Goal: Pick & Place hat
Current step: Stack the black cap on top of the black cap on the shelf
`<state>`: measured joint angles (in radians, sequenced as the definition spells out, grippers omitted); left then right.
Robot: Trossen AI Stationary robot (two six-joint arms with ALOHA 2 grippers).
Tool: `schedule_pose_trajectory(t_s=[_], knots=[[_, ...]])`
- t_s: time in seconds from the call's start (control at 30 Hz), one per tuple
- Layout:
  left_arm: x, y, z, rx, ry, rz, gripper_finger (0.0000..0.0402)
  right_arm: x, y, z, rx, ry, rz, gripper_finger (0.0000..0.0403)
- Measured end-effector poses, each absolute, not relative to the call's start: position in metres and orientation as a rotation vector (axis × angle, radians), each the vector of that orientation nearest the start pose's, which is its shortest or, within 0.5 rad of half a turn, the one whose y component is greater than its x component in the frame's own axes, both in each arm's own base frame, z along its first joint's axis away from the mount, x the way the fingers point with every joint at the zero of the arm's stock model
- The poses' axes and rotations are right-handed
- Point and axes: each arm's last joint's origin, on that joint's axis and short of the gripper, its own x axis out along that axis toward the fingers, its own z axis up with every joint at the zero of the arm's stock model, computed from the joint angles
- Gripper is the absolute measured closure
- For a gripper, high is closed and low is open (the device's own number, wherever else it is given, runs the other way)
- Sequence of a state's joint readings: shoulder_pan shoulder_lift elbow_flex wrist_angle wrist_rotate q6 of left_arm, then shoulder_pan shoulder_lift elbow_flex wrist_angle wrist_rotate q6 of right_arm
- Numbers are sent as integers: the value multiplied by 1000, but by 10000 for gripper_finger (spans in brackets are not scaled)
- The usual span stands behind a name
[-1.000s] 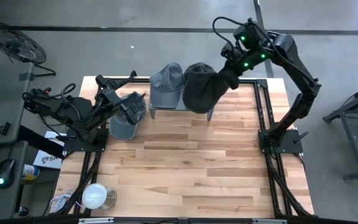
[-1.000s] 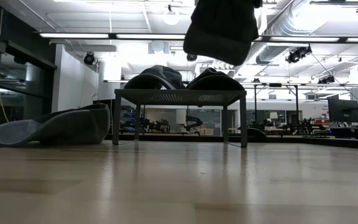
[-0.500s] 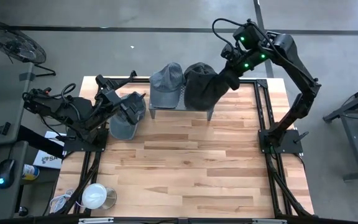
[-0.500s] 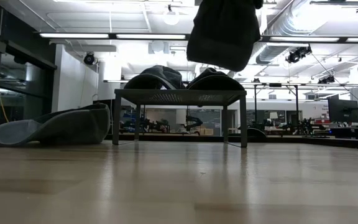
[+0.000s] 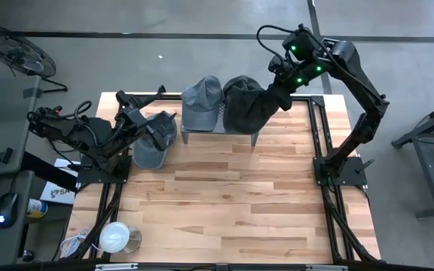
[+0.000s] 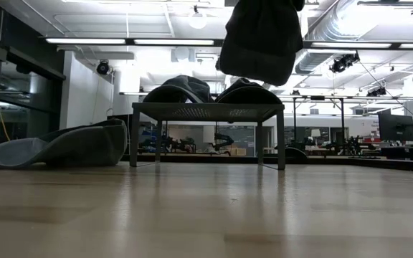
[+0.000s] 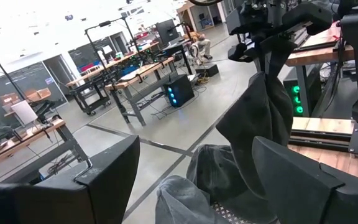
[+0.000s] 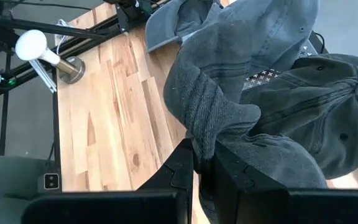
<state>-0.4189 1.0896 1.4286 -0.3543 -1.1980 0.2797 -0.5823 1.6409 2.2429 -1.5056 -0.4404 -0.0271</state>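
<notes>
Hat movement is the only change here: the dark hat (image 5: 249, 109) hanging from the right gripper (image 5: 279, 96) now sits a little lower than one second ago, still over the small rack (image 5: 218, 132). In the low view its lower edge (image 6: 260, 43) is also a bit closer to the rack (image 6: 205, 111) than before. I judge from this that the carry step is almost finished and the hat comes over the darker of the two caps already on the rack, next to the grey one. The release is not yet done.

The right gripper is closed tightly on a fold of the hat's fabric (image 8: 213, 121), which the right wrist view shows squeezed between the fingers (image 8: 182, 165). The right arm reaches from its base at the right side of the table, up and over the back edge, with the wrist bent down to the rack.

The left gripper (image 5: 159, 128) waits with its fingers wide apart at the left side of the table, high above another grey cap (image 5: 148, 154) that lies on the wooden table (image 5: 232, 203). It has not moved.
</notes>
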Motion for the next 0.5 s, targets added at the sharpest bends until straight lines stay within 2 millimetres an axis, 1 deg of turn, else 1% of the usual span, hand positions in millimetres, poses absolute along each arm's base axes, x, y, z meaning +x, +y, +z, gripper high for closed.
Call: schedule_pose_trajectory(t_s=[0.2, 0.4, 0.5], knots=[[182, -52, 474, 277, 120, 772, 94, 230, -137, 478, 398, 807, -114, 381], [182, -52, 474, 277, 120, 772, 94, 238, -142, 471, 391, 837, -108, 381], [182, -52, 474, 277, 120, 772, 94, 243, -146, 467, 377, 862, -132, 381]])
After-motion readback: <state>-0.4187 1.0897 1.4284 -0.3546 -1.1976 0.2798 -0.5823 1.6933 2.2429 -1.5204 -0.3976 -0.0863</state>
